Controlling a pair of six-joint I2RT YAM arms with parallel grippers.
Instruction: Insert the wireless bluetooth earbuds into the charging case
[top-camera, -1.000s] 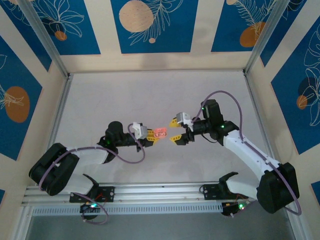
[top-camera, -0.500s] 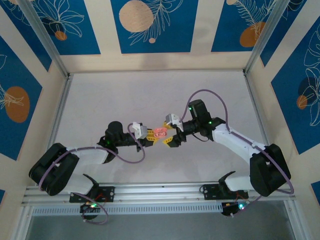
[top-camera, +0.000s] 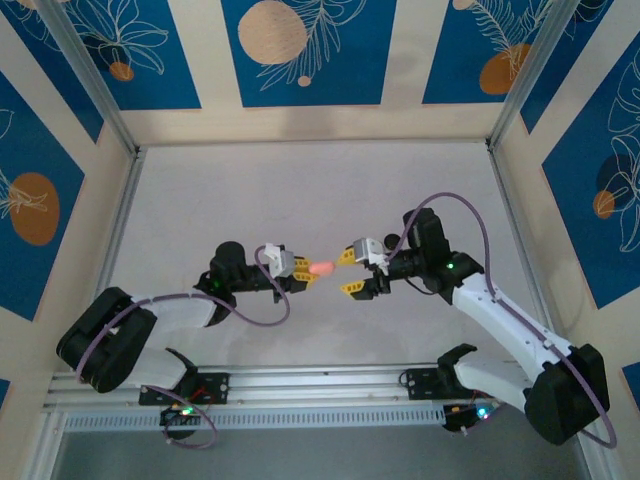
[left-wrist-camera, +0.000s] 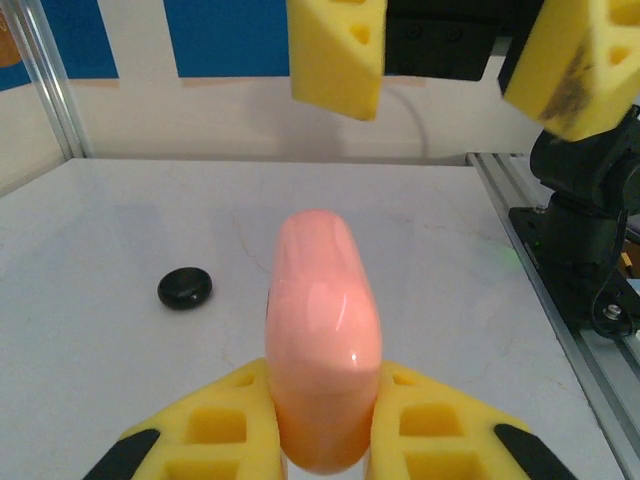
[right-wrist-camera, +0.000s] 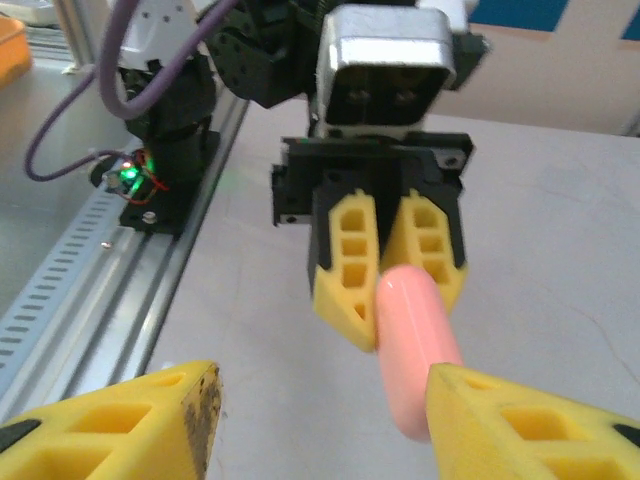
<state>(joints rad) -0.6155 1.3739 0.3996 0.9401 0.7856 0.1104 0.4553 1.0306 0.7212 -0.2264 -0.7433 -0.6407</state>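
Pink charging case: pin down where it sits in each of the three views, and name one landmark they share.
Top external: the pink charging case sits mid-picture, at the tip of the left gripper, between the two arms.
Left wrist: the case is bottom centre, standing up between yellow fingers.
Right wrist: the case is lower right of centre, poking toward the camera.
Shared landmark: the left gripper's yellow fingers clamped on the case.

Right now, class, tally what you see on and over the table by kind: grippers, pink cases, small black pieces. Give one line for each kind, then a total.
Grippers: 2, the left gripper and the right gripper
Pink charging case: 1, held in the left gripper
Small black piece: 1, lying on the table
Total: 4
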